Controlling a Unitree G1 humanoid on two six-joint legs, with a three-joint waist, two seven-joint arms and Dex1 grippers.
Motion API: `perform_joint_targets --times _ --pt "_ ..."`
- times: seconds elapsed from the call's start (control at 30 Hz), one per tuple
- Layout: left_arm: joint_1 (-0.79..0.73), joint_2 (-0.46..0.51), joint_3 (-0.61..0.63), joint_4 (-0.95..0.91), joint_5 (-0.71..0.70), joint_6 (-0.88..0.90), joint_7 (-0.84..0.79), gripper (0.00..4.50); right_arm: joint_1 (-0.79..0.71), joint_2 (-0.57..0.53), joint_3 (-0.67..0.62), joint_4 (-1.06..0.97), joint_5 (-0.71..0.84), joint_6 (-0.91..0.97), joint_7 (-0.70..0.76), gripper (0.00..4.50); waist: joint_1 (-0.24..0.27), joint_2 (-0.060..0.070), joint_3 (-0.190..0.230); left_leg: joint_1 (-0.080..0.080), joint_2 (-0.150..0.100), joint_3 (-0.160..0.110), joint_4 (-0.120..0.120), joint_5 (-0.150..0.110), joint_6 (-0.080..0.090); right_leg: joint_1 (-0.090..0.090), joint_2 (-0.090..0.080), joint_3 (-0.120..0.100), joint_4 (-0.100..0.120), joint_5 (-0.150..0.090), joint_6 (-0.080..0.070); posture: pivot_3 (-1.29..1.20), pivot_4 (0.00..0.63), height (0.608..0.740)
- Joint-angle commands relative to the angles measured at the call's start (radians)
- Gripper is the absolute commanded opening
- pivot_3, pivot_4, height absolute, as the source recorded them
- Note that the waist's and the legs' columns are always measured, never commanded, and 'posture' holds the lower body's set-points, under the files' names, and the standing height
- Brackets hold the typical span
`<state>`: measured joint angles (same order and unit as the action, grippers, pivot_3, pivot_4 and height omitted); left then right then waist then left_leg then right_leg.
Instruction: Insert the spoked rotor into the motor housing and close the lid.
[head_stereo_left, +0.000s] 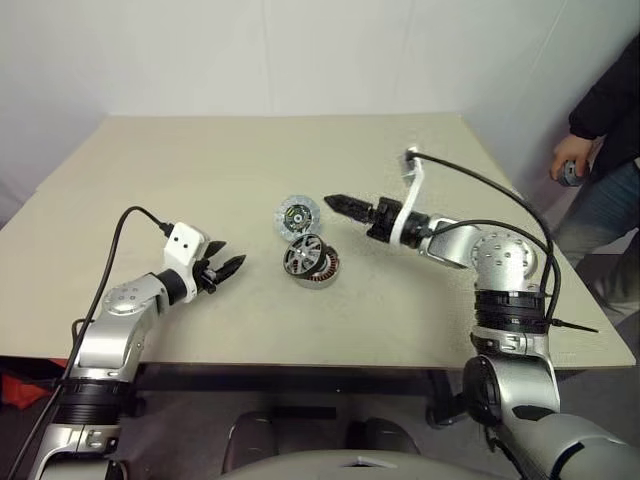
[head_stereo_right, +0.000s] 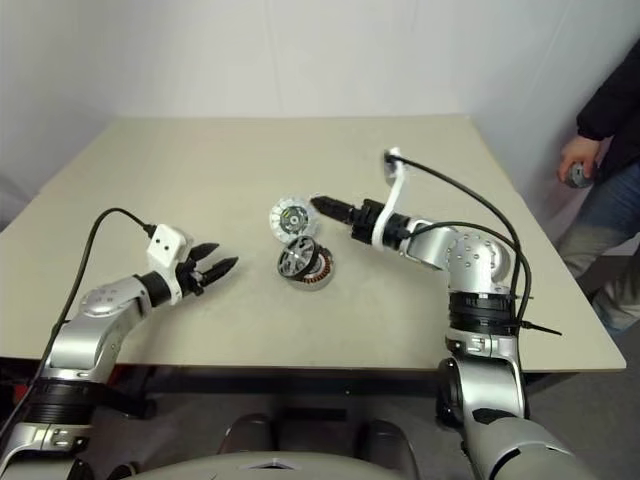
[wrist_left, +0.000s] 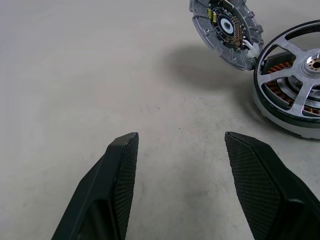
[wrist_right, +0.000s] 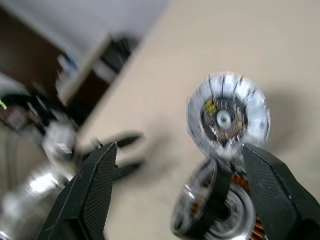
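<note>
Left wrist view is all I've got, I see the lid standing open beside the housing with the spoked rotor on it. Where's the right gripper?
Observer: The right gripper hovers beside the raised lid, jaws open, holding nothing.
Operator: And my left gripper, how far off?
Observer: The left gripper sits apart from the motor housing, open and empty, on the robot's left of it.
Operator: Anyone nearby?
Observer: A person stands past the table's far right corner, holding a small object.

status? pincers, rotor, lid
Both pincers open, empty: left pincer, right pincer. Spoked rotor tilted on motor housing. Lid standing open. Nothing in the way.
</note>
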<state>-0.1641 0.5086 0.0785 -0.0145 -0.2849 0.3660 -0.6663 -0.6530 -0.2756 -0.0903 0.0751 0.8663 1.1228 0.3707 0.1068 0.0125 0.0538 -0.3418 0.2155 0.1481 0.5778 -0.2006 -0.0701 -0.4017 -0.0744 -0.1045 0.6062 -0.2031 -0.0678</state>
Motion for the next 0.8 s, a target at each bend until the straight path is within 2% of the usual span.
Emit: perform_joint_targets --times 0.03,0.13,0.3,0.57,0.67,0.73,0.8 --pt "-0.021 -0.004 0.003 -0.012 0.006 -0.022 0.008 2.89 -0.05 -0.004 0.091 0.01 -0.083 -0.083 0.102 4.46 0.0 0.0 0.0 0.0 0.0 0.0 0.0 0.0 0.0 0.0 0.0 0.0 0.0 0.0 0.0 0.0 0.0 0.74" --pt "-0.017 -0.01 0.003 -0.014 0.007 -0.024 0.014 2.89 -0.089 0.009 0.186 0.03 -0.169 -0.162 0.188 4.46 -0.004 0.0 0.0 -0.001 0.0 0.0 0.001 0.0 0.0 -0.001 0.0 0.0 0.0 0.0 0.0 0.0 0.0 0.74" --pt "0.002 -0.015 0.014 -0.028 0.004 -0.026 0.028 2.89 -0.136 0.038 0.194 0.034 -0.199 -0.208 0.249 4.46 -0.005 0.0 0.0 -0.001 0.0 0.0 0.001 0.0 0.001 -0.001 0.0 0.0 0.001 0.0 -0.001 0.0 0.0 0.74" --pt "0.012 -0.018 0.012 -0.043 0.002 -0.022 0.043 2.89 -0.15 0.063 0.278 0.078 -0.346 -0.355 0.322 4.46 -0.007 0.0 0.0 -0.001 0.001 0.0 0.001 -0.001 0.001 -0.001 0.0 0.0 0.001 0.0 -0.001 0.0 0.0 0.74" --pt "0.015 -0.013 0.018 -0.046 -0.001 -0.022 0.044 2.89 -0.135 0.049 0.345 0.124 -0.461 -0.477 0.343 3.85 -0.007 0.0 0.0 -0.001 0.001 0.0 0.002 -0.001 0.001 0.0 0.0 0.0 0.001 0.0 -0.001 0.0 0.0 0.74" --pt "0.019 -0.011 0.021 -0.048 -0.001 -0.022 0.044 2.89 -0.125 0.038 0.38 0.129 -0.515 -0.54 0.372 3.21 -0.007 0.0 0.0 -0.001 0.001 0.0 0.002 -0.001 0.001 0.0 0.0 0.0 0.001 0.0 -0.001 0.0 0.0 0.74" --pt "0.022 -0.009 0.022 -0.049 -0.002 -0.023 0.045 2.89 -0.121 0.04 0.387 0.13 -0.532 -0.56 0.392 3.21 -0.008 0.0 0.0 -0.001 0.001 0.0 0.002 -0.001 0.001 0.0 0.0 0.0 0.001 0.0 -0.001 0.0 0.0 0.74"
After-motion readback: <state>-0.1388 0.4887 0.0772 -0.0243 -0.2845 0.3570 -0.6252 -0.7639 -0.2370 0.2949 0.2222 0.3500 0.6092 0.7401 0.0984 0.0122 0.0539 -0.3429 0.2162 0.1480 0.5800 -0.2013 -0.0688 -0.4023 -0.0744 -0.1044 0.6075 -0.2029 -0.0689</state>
